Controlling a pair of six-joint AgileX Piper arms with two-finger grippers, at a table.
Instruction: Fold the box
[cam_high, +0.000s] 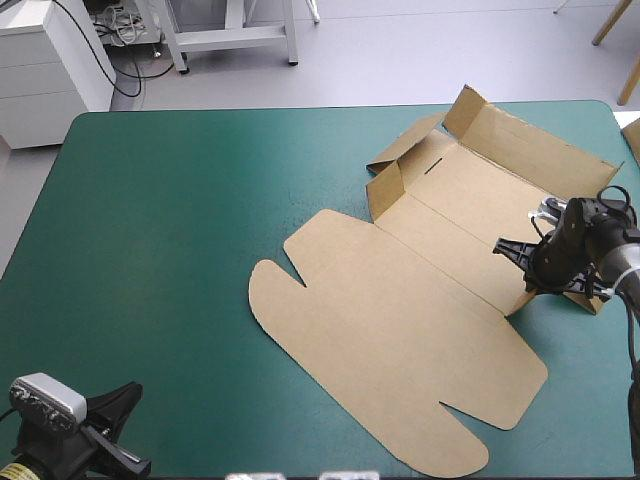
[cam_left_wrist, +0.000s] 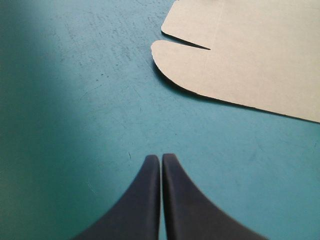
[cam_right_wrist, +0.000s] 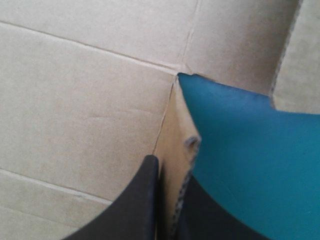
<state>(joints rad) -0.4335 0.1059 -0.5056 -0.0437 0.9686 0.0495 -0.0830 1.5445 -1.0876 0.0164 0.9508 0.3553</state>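
Left gripper (cam_left_wrist: 161, 159), smooth black fins pressed together, hangs over the scuffed teal-green cover (cam_left_wrist: 75, 100). Right gripper (cam_right_wrist: 169, 172) pinches a raised corrugated flap of the brown box (cam_high: 400, 320).

In the right wrist view the box's (cam_right_wrist: 90, 90) raised flap (cam_right_wrist: 176, 145) stands between the black fingers (cam_right_wrist: 145, 200) and hides much of one. In the high view the right gripper (cam_high: 520, 262) covers that pinch, and the picture's edge cuts off the left gripper (cam_high: 125, 400). The left wrist view shows only part of the box; the rest runs out of frame.
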